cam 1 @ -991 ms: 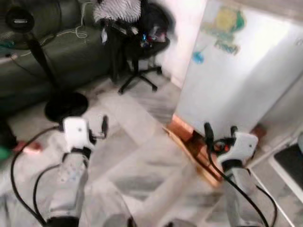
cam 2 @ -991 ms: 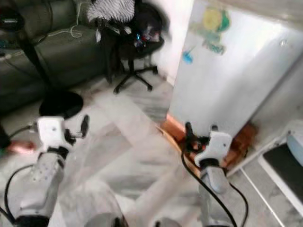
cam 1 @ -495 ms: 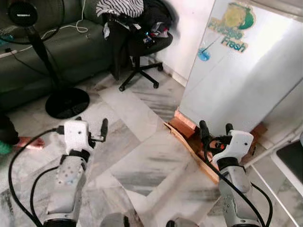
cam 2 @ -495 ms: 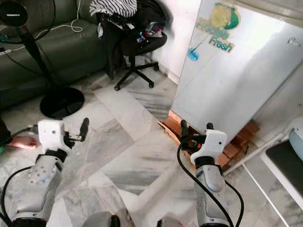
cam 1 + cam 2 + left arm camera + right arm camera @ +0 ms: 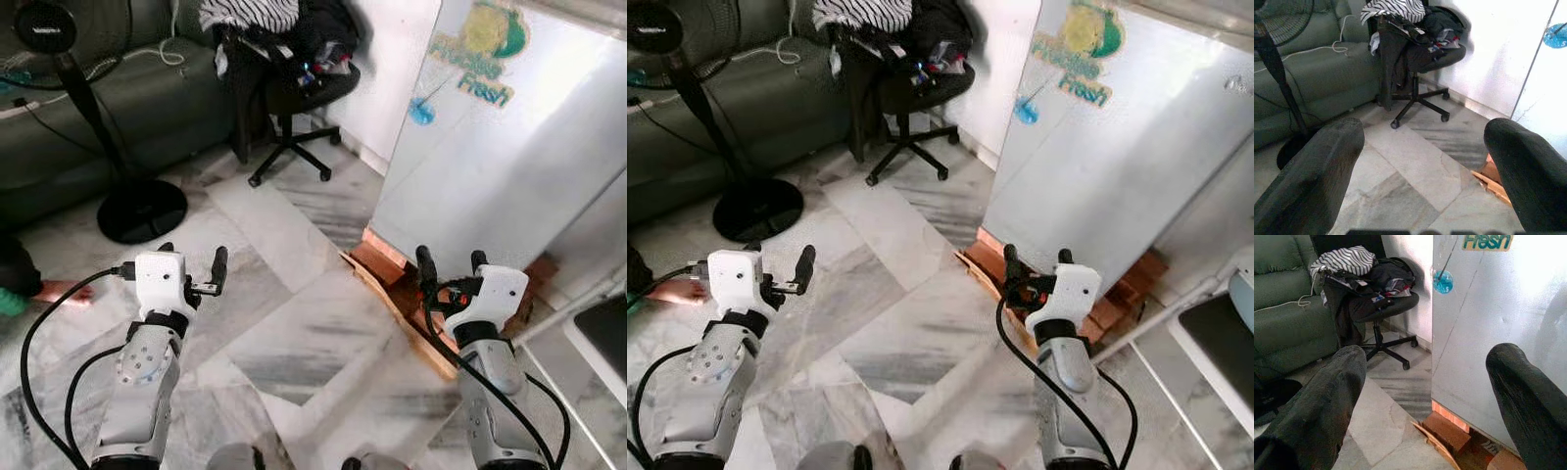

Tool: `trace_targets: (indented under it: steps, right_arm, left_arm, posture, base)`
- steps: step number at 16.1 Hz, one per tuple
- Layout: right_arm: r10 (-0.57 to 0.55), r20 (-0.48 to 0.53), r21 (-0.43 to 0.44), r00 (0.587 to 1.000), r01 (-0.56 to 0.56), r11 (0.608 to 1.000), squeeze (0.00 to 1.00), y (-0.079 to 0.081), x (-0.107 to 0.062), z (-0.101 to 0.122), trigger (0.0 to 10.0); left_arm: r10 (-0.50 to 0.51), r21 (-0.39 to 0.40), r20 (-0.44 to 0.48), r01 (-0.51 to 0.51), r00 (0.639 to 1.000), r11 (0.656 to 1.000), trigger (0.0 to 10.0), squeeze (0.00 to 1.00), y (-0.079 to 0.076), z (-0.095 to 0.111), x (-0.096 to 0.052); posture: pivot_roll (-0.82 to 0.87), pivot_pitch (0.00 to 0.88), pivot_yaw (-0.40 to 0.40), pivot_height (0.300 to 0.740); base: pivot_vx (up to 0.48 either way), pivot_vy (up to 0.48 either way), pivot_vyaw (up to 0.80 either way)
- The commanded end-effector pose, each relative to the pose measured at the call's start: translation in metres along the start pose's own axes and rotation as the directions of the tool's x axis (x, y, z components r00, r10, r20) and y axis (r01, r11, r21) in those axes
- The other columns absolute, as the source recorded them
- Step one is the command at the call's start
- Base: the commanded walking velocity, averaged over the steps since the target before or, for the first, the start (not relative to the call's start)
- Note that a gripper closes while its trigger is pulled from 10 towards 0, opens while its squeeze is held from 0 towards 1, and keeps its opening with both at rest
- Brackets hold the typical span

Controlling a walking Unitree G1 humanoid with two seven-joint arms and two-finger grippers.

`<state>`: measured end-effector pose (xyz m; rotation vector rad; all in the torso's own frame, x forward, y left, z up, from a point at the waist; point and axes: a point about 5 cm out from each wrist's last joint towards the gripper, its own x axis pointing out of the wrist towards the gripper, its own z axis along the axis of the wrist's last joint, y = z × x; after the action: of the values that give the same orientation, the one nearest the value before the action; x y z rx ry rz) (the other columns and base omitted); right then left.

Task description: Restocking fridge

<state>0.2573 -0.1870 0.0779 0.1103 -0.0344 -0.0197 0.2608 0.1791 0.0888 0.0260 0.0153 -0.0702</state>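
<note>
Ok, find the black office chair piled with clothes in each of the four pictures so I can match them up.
Left eye view: office chair at top centre, against the white wall.
Right eye view: chair at top centre, a little further left.
Left wrist view: chair upper middle, seen between the open left hand's two black fingers.
Right wrist view: chair upper middle-left.
Shared landmark: the striped cloth on top of the chair.

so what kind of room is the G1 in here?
Most likely a lived-in home living room: a dark green sofa, a standing fan and an office chair piled with clothes on a marble tile floor, with a silver fridge raised on bricks.
</note>
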Motion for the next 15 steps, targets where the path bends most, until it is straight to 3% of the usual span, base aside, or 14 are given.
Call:
trace_targets:
  steps: [1,15]
  right_arm:
    - [0.001,0.001,0.001,1.000,-0.001,1.000,0.00,-0.0004,0.0005,-0.0001,10.0]
    - [-0.001,0.005,-0.005,1.000,0.001,1.000,0.00,-0.0022,0.0043,0.0008,10.0]
  left_arm:
    - [-0.011,0.010,0.027,0.011,1.000,1.000,10.0,0.00,-0.0001,0.0059,0.0013]
    - [-0.025,0.011,0.029,0.024,0.999,1.000,10.0,0.00,-0.0032,0.0051,0.0046]
  posture:
    - [0.09,0.057,-0.019,0.740]
    - [0.08,0.056,-0.017,0.740]
  base:
    - [0.296,0.000,0.00]
    - [0.407,0.000,0.00]
